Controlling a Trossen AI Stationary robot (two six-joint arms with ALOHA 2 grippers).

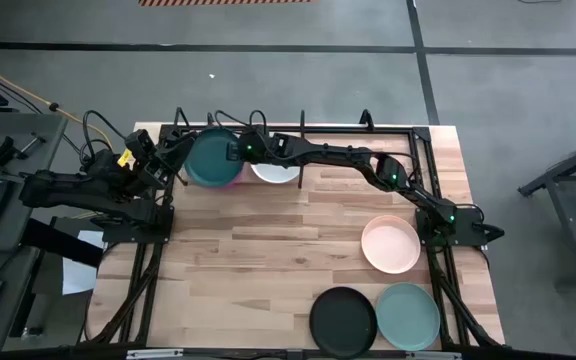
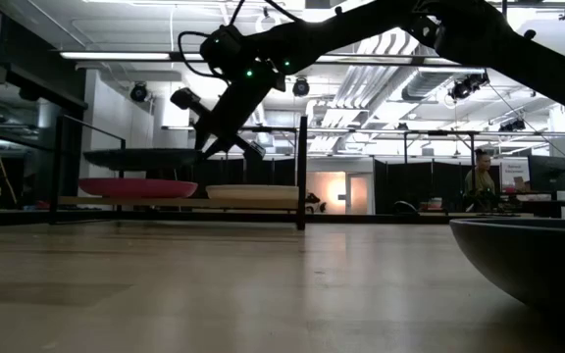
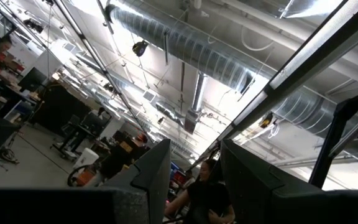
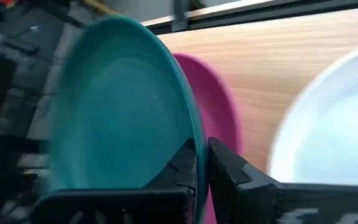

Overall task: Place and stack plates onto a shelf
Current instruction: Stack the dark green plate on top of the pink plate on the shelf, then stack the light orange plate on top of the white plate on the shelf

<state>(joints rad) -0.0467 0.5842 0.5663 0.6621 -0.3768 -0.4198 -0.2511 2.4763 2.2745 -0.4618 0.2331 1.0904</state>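
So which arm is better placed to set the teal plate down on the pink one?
The right. Its gripper is shut on the teal plate, held just above the pink plate in the shelf. The left gripper waits at the shelf's left end, holding nothing.

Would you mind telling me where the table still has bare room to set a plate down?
The wood is bare across the middle and front left, between the shelf and the black plate. The front right is crowded: peach plate, black and grey-green plate sit close together.
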